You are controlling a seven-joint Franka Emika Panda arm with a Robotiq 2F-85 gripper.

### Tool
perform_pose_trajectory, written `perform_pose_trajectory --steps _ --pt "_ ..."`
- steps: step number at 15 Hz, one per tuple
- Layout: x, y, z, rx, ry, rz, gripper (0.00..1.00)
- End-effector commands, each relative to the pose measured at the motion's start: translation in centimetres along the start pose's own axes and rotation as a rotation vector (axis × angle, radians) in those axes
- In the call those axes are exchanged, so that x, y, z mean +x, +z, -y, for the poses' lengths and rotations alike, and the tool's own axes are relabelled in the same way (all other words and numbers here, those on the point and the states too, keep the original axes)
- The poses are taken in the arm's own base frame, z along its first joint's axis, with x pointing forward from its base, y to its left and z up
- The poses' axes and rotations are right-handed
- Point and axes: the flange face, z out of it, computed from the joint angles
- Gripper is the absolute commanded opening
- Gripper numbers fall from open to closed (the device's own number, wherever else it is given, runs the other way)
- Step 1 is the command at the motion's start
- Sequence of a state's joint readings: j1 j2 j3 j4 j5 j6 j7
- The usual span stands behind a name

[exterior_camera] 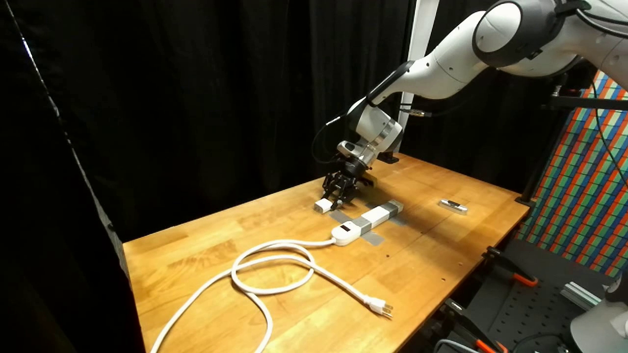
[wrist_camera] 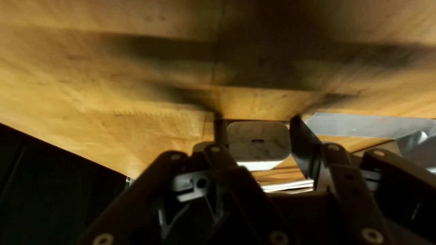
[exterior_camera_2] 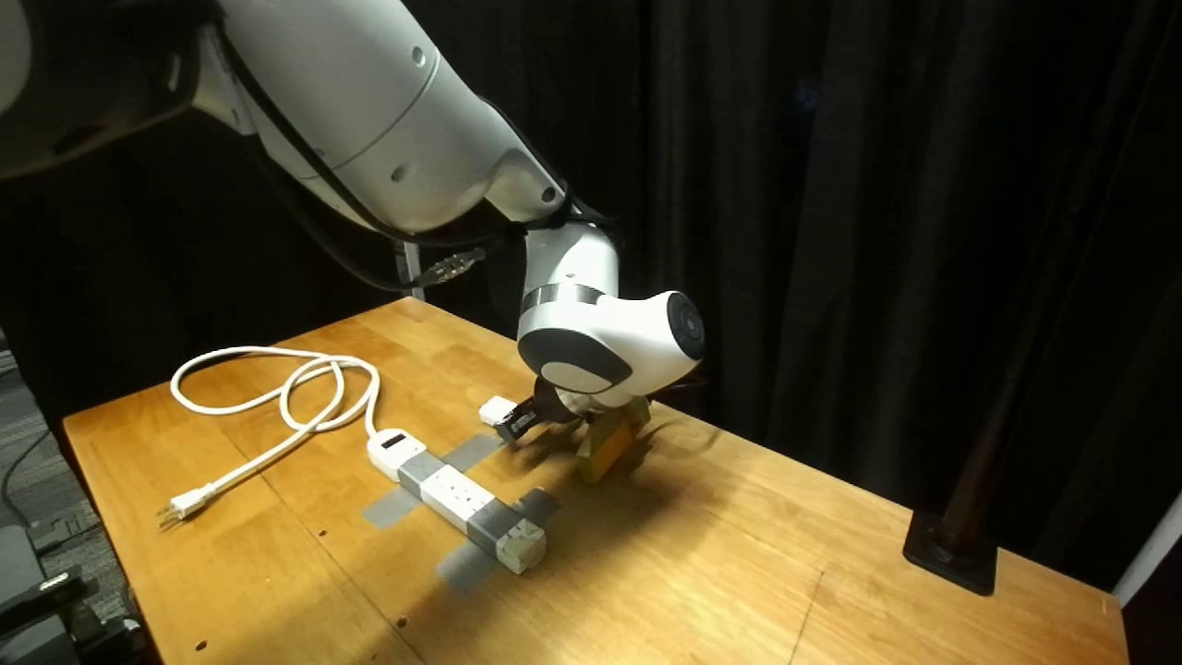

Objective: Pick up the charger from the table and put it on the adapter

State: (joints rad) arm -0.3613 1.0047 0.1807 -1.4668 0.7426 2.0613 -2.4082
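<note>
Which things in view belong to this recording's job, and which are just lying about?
Job:
charger, held in the gripper
adapter, charger not yet on it

Not involved:
dark-and-silver object on the table
orange-handled clamps at its edge

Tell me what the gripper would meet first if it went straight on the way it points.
The gripper would probably meet the tabletop first; the charger sits between its jaws. Any gap ahead of the tips is hard to judge.

White charger [exterior_camera: 323,205]; white, grey-banded adapter [exterior_camera: 375,216]; white cable [exterior_camera: 272,292]; black fingers [wrist_camera: 305,146]; honey-brown, wood-grained table [exterior_camera_2: 720,573]; black curtain [exterior_camera: 221,98].
</note>
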Motion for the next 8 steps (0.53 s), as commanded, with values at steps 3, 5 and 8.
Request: perform_pose_trajectory --steps 3,5,8 --pt "1.7 -1.8 -3.3 -0.089 0.011 0.077 0.23" --pt "2.3 -2.7 -4.0 -0.102 0.013 0.112 0.23" --pt "3.1 -3.7 -4.8 -0.124 -0.002 0.178 0.23"
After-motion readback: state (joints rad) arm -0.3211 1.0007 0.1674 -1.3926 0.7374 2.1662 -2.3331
